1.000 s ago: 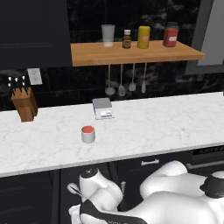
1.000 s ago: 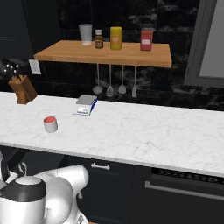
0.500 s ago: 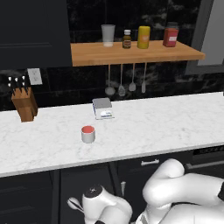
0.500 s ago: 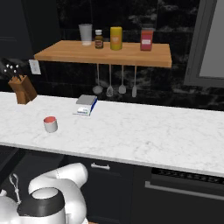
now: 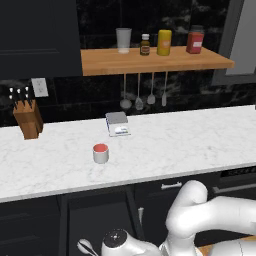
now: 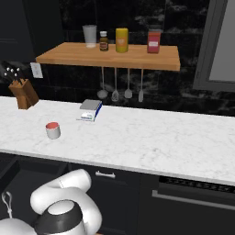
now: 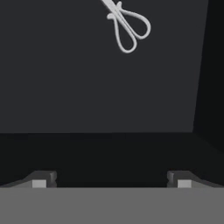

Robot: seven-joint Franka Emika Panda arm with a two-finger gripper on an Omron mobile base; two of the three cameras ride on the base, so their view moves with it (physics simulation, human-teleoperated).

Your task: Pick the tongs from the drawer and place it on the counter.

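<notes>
Silver tongs [image 7: 127, 26] lie flat on the drawer [image 7: 87, 87] floor, well beyond my gripper [image 7: 111, 181], loops nearest, handle running away up-left; jaws spread wide, empty.

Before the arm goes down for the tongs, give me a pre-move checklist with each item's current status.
1. Drawer open, interior reachable: ok.
2. Tongs in sight, lying on the drawer floor: ok.
3. Gripper open and empty: ok.
4. Gripper centred over the tongs: not ok; their loops sit near the hand view's top edge, far from the fingertips.
5. Whole tongs visible for picking a grasp point: not ok; the head end is cut off.
6. Bare counter for placing: ok.
</notes>
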